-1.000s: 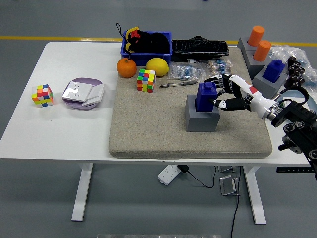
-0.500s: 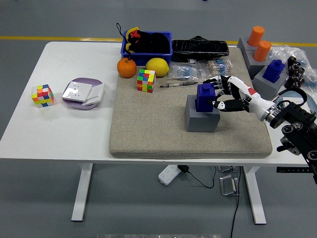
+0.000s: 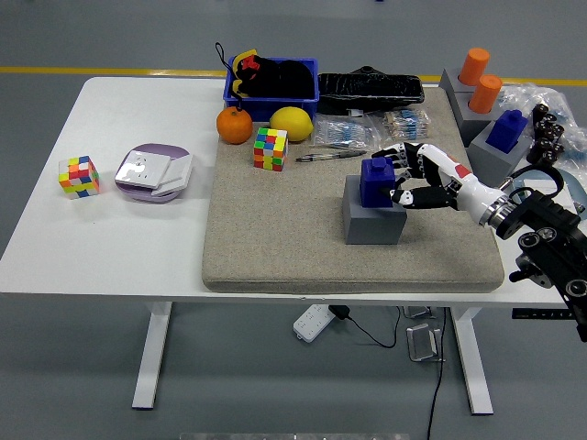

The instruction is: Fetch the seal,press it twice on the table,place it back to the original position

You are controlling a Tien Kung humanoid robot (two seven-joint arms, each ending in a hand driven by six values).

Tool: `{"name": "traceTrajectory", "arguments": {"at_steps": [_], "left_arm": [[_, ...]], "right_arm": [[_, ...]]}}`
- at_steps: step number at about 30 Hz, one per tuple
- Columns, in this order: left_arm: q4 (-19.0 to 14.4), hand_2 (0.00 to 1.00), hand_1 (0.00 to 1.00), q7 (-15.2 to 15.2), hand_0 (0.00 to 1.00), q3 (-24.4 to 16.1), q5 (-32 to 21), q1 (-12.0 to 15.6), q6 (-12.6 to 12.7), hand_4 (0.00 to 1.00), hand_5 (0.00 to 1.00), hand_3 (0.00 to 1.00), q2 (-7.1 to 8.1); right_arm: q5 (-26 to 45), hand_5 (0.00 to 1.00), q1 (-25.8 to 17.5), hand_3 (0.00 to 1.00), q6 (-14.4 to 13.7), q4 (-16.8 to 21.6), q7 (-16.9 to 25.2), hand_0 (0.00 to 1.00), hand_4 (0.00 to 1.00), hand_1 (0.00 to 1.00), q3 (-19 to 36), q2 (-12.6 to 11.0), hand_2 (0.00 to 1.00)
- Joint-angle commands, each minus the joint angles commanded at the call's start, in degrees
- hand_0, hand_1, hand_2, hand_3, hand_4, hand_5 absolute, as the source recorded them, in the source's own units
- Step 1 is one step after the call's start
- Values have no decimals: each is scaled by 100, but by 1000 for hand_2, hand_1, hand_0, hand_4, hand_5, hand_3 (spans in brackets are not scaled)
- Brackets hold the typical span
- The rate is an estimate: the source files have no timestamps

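Note:
A dark blue seal (image 3: pixel 374 181) stands in a grey block holder (image 3: pixel 371 225) on the beige mat (image 3: pixel 275 238), right of the mat's middle. My right hand (image 3: pixel 394 174) comes in from the right with white-and-black fingers curled around the seal's right side, thumb low and the other fingers at its top. The seal sits upright in the holder. The left arm is out of view.
A second blue seal (image 3: pixel 506 130) in a grey holder and two orange cylinders (image 3: pixel 480 81) stand at the far right. A Rubik's cube (image 3: pixel 271 148), pen (image 3: pixel 330 156), orange (image 3: pixel 234 126), lemon (image 3: pixel 291 123) and blue bin (image 3: pixel 271 82) lie behind. Another cube (image 3: pixel 79 176) sits far left.
My right hand has slid a little to the left, and the blue seal has shifted slightly left and down with it onto the grey holder.

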Motion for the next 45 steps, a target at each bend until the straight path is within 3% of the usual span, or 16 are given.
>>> {"name": "traceTrajectory", "arguments": {"at_steps": [2,3,8,9,14,15,32,44,45], "left_arm": [[7,805,829,6,847,1,0,2,2,860,478,860,-1],[4,804,829,3,848,-5,2,4,3,860,477,861,-2],[0,804,829,1,848,-16,6,12,0,860,477,861,-15],[0,804,829,1,848,-18,6,15,-1,861,479,861,-18],[4,804,829,2,848,-19,-1,10,-4,861,479,861,-24],[5,804,829,1,848,-19,-2,8,-3,860,478,861,-24],[7,804,829,0,848,-27,-8,5,-4,860,478,861,-37],[14,804,829,-1,848,-45,-9,27,-6,860,476,861,-54],[16,805,829,-1,849,-45,-8,31,-7,860,476,861,-55]], "right_arm": [[6,2,-5,458,12,6,-17,452,519,388,-2,0,412],[6,2,-6,609,15,7,-25,507,636,499,0,0,526],[-1,2,-13,609,14,7,-31,507,636,499,12,8,526],[-2,2,-14,771,15,6,-26,685,849,707,13,9,693],[-34,2,4,771,12,7,-18,685,849,707,33,9,693],[-38,2,7,814,11,8,-16,757,914,777,35,7,750],[-78,2,-2,824,42,1,-5,768,947,807,186,7,778],[-403,2,-126,836,135,-11,-115,803,992,829,883,-120,802],[-424,2,-142,848,156,0,-125,854,998,860,944,-155,834]]}}
